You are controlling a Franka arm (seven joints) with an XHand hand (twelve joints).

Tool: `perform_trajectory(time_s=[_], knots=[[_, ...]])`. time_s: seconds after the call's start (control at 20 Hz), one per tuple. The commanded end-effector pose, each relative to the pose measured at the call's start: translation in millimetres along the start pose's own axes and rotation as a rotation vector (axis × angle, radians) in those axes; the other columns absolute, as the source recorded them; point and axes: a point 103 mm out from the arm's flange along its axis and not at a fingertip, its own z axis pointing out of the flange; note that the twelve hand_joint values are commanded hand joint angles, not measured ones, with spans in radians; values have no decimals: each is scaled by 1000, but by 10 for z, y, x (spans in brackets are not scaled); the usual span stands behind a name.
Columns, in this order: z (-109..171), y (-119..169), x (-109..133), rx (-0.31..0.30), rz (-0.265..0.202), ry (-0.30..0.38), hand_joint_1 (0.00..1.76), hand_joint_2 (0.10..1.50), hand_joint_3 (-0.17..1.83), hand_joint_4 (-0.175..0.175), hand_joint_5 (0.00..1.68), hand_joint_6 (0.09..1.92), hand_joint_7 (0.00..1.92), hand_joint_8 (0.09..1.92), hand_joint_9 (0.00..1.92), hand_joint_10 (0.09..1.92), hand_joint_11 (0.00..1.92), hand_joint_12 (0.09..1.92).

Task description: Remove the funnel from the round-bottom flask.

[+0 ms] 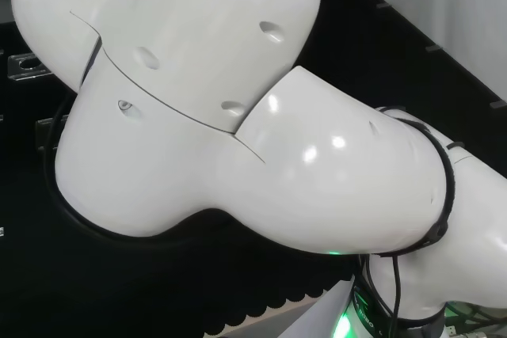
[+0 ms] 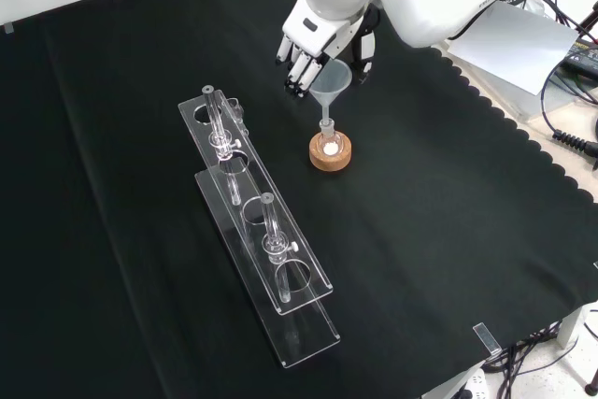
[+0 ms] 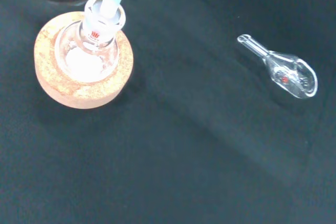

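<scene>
While my hand (image 2: 313,44) hangs just above and behind the funnel (image 2: 332,81), its fingers curled downward beside the cone's rim, I cannot tell from the front view whether they touch it or grip anything. The funnel sits upright with its stem in the neck of the flask (image 3: 90,45), which rests in a cork ring (image 3: 79,90) on the black cloth (image 2: 448,231).

I judge the risk to be a sideways pull: the stem could catch in the neck and drag the flask off the ring, or tip both. Closing on the thin cone off-centre could also let it slip.

The funnel is a pale translucent cone, the flask clear and round, the cork grainy and tan. A clear rack (image 2: 257,231) stands to the left.
</scene>
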Motion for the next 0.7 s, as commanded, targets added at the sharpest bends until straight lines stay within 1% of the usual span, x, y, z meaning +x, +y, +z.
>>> perform_trajectory(time_s=[0.05,0.15,0.45,0.7], knots=[[-147,-197,-60,-1,19,-12,905,717,600,-33,883,696,678,646,1210,329,871,1061],[-189,-264,-79,-1,25,-12,908,714,601,-34,882,698,679,647,1209,326,872,1061],[-374,-429,-201,-40,51,2,910,710,606,-35,878,706,679,650,1210,319,874,1059],[-514,-457,-361,-66,74,35,911,709,609,-35,875,711,679,653,1211,314,876,1058]])
